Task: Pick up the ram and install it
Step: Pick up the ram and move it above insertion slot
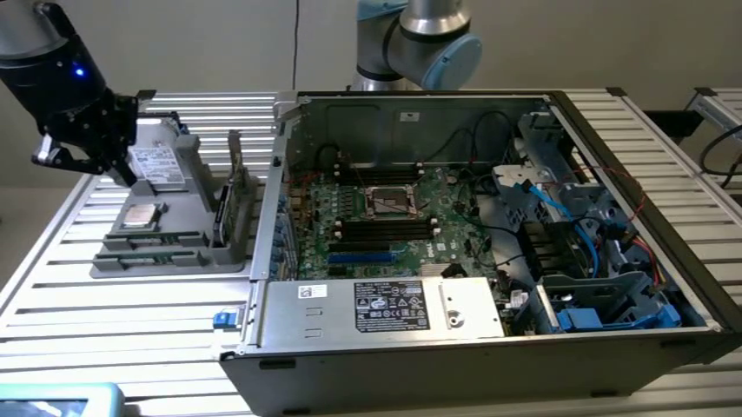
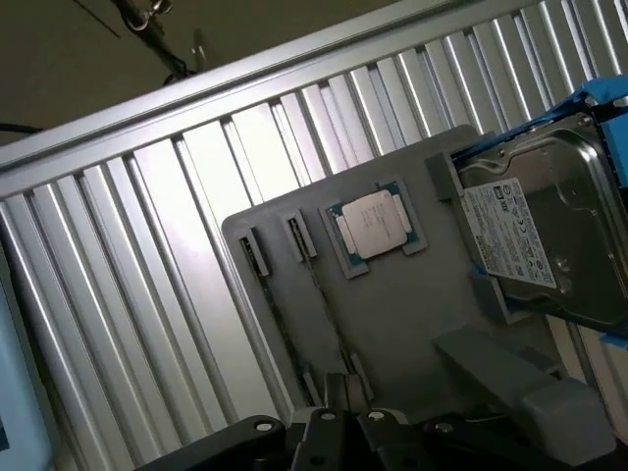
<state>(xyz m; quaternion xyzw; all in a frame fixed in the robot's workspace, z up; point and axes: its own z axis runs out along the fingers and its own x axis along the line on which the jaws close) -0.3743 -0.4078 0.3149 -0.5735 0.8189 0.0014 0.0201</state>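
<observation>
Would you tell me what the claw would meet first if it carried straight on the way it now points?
Probably the ram, standing on edge in the grey tray: in the wrist view the claw lines up with it. Depth is unclear; it might reach the tray beside it instead.

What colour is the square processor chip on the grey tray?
The square processor chip is silver; wrist view.

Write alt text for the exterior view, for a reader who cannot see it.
A robot arm's closed gripper hangs above a grey parts tray holding a hard drive, a processor chip and upright ram; at the exterior view's right lies an open computer case, motherboard exposed.
</observation>
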